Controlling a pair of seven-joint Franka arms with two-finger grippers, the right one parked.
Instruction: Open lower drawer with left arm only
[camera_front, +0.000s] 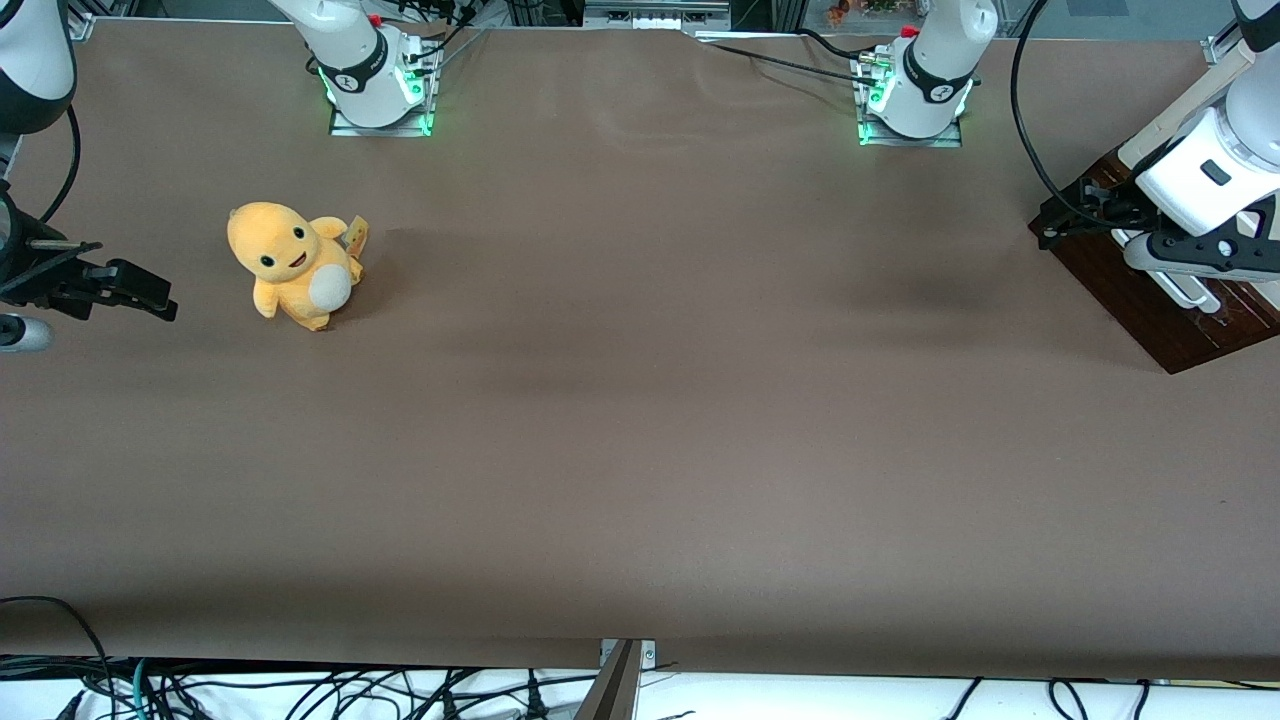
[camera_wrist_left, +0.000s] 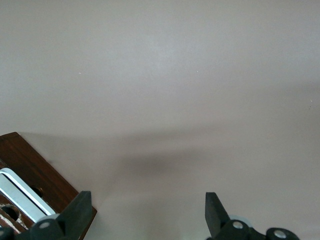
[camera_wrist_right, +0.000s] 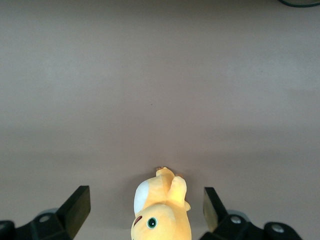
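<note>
The drawer unit's dark brown wooden front (camera_front: 1165, 325) lies at the working arm's end of the table, partly covered by the left arm (camera_front: 1215, 170). A whitish bar handle (camera_front: 1188, 290) shows on it under the wrist. No pale wood inside shows. In the left wrist view the brown front (camera_wrist_left: 37, 172) and the handle (camera_wrist_left: 20, 195) sit beside one finger (camera_wrist_left: 80, 210). The left gripper (camera_front: 1062, 212) hovers over the unit's edge that faces the parked arm's end. It also shows in the left wrist view (camera_wrist_left: 148, 212), open and empty, with only bare table between the fingers.
A yellow plush toy (camera_front: 295, 262) stands toward the parked arm's end of the table and also shows in the right wrist view (camera_wrist_right: 159, 212). Both arm bases (camera_front: 915, 95) stand along the table edge farthest from the front camera. Cables hang below the nearest edge.
</note>
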